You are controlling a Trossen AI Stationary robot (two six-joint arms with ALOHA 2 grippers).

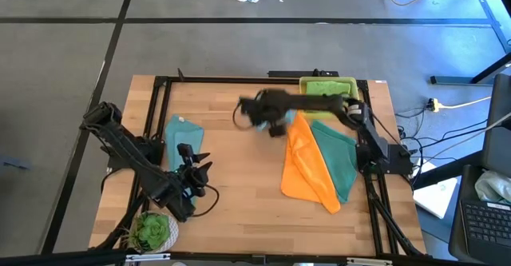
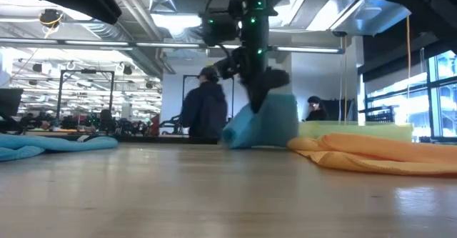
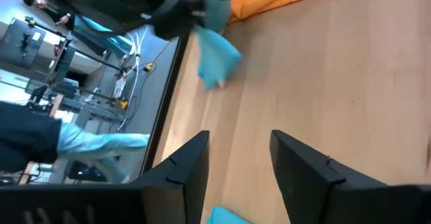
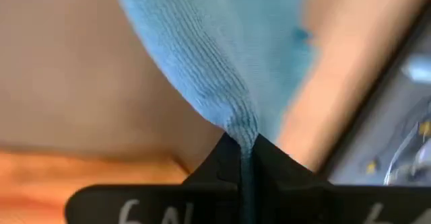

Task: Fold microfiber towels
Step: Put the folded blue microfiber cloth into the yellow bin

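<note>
My right gripper (image 1: 267,121) is shut on a light blue towel (image 2: 265,122) over the table's far middle, just left of the orange towel (image 1: 306,166). The orange towel lies crumpled on the table and partly over a teal towel (image 1: 342,160). A lime green towel (image 1: 323,87) lies in the yellow tray (image 1: 351,81) at the far right. A second light blue towel (image 1: 180,133) lies flat at the left. My left gripper (image 1: 194,162) hovers open just to its near right, with nothing between its fingers. My right gripper pinches a bunched fold of the light blue towel (image 4: 241,128) between its two shut fingers, which point steeply down from above. The towel hangs slack below the fingers. Its lower end (image 2: 235,138) is near the tabletop; whether it touches, I cannot tell.
A black frame (image 1: 160,86) runs around the wooden table. A green plant-like ball (image 1: 152,232) sits at the near left corner. Bare wood (image 1: 239,186) lies between the two arms. People (image 2: 206,109) stand in the room beyond the far edge.
</note>
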